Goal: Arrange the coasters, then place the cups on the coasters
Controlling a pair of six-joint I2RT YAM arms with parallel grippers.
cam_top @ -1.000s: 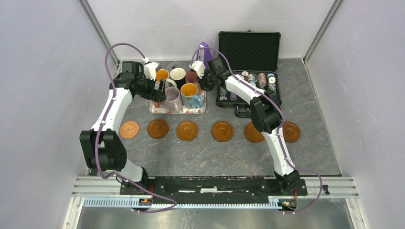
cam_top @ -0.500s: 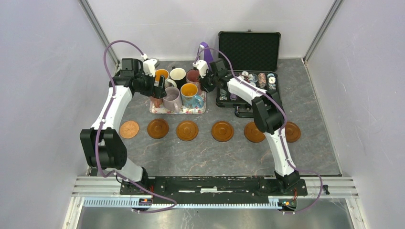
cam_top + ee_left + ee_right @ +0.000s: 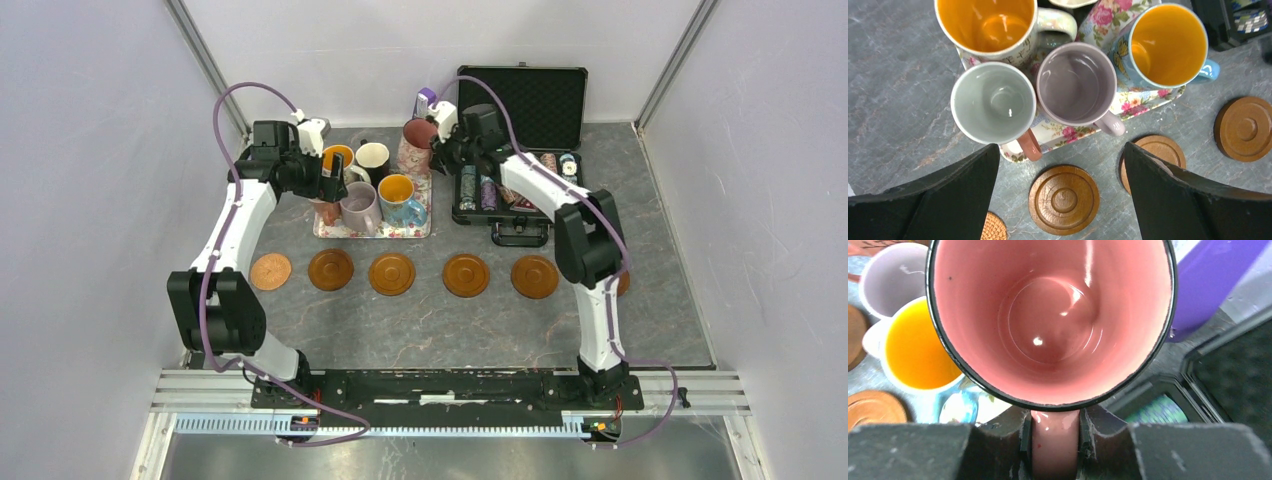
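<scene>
as seen from above, the left tool (image 3: pixel 330 182) hung over the near left part of the flowered tray (image 3: pixel 372 229), its jaws spread as wide as they go with nothing between them. the right tool (image 3: pixel 437 150) was closed on the handle of a pink mug (image 3: pixel 417 146) by the tray's far right corner. the purple metronome (image 3: pixel 427 100) stood just behind that tool and the open black case (image 3: pixel 520 100) lay to its right. the coasters (image 3: pixel 392 273) lay in a row across the bench (image 3: pixel 400 330), nearer the arm bases than either tool and apart from the tray.

from the left wrist, the two fingers (image 3: pixel 948 200) stood far apart and empty. ahead of them a pale mug (image 3: pixel 993 102) and a lilac mug (image 3: pixel 1075 82) sat side by side on the tray. an orange-lined mug (image 3: pixel 985 22) and a blue mug (image 3: pixel 1168 45) sat farther on. one coaster (image 3: pixel 1064 200) lay between the fingers, on the bench just off the tray edge.

from the right wrist, the fingers (image 3: pixel 998 440) pinched the pink handle from both sides. the mug's mouth faced the camera. the blue mug showed below and to the left of the tool.
</scene>
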